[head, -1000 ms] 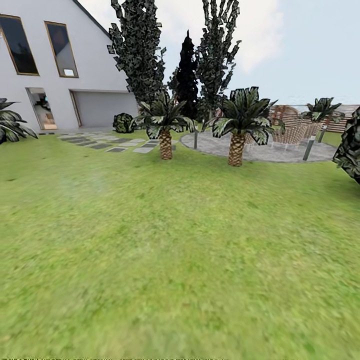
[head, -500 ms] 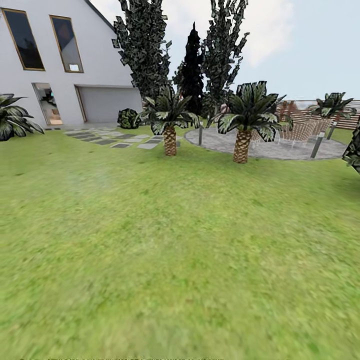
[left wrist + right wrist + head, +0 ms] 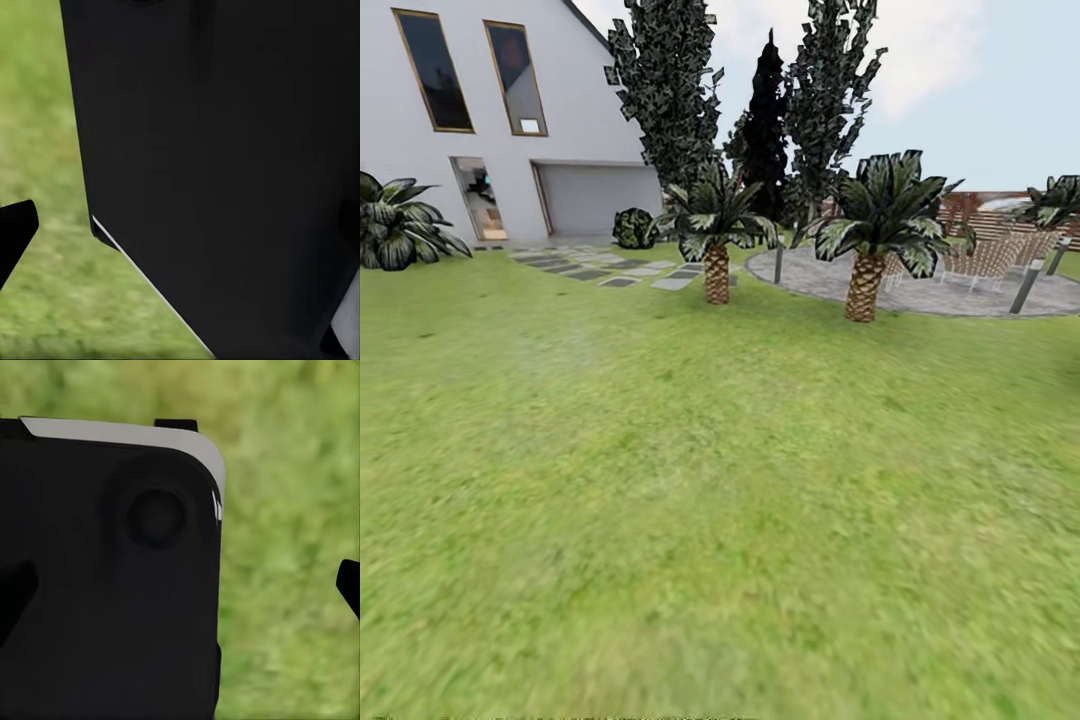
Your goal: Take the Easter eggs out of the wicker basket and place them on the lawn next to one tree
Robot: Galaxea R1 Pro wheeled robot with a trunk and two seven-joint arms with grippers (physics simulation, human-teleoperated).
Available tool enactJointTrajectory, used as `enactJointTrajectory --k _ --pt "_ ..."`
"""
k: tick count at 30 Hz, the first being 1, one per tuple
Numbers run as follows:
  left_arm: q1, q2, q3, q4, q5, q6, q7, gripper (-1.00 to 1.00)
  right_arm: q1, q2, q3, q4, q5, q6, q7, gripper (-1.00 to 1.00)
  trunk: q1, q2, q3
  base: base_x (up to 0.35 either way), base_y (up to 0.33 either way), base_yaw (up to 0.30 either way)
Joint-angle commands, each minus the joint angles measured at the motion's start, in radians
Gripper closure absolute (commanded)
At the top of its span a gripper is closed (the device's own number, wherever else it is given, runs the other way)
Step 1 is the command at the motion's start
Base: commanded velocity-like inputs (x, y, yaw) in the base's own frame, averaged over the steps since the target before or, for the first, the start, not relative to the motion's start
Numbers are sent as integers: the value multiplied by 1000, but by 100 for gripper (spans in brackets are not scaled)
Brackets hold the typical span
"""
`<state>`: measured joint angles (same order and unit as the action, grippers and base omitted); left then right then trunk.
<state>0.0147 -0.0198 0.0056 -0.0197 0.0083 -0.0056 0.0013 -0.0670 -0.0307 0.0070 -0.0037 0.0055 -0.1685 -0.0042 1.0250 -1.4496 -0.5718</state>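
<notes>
Head cam: lawn (image 3: 690, 520) runs from under me out to the house (image 3: 490, 100), bare mottled grass across the near and middle ground. Two short palms (image 3: 717, 270) stand at the far edge of the lawn, the right one (image 3: 865, 285) just at the rim of a round paved patio (image 3: 940, 292). Stepping stones (image 3: 610, 270) lead from the left palm toward the garage door (image 3: 598, 198). Dark ragged trees (image 3: 665, 90) rise behind the palms. Leafy plant (image 3: 400, 225) at the house wall, far left. Slatted fence (image 3: 1000, 215) behind the patio and some chairs on it, far right; a short post (image 3: 1026, 285) at the patio's edge.

Eggs and basket: can't place them from these views.

Left wrist cam: black body panel (image 3: 225, 165) up close, blurred grass (image 3: 45, 300) beyond it. Right wrist cam: black housing (image 3: 105, 585) with a pale top edge, blurred grass (image 3: 292, 547) beside it.

Jaws, both arms: only dark slivers at the frame edges, can't tell whether they're released or clenched.
</notes>
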Motion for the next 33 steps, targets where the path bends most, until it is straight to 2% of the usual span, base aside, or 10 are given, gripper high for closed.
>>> enactJointTrajectory --k 1,30,33 --pt "1 0 0 -2 1 -1 0 -100 -1 0 1 1 1 -3 0 -100 0 0 -2 0 0 172" --pt "1 0 0 -2 1 -1 0 -100 -1 0 1 1 1 -5 0 -100 0 0 -43 0 0 180" --pt "1 0 0 -2 1 -1 0 -100 -1 1 -1 4 1 -63 0 -100 0 0 -47 0 0 206"
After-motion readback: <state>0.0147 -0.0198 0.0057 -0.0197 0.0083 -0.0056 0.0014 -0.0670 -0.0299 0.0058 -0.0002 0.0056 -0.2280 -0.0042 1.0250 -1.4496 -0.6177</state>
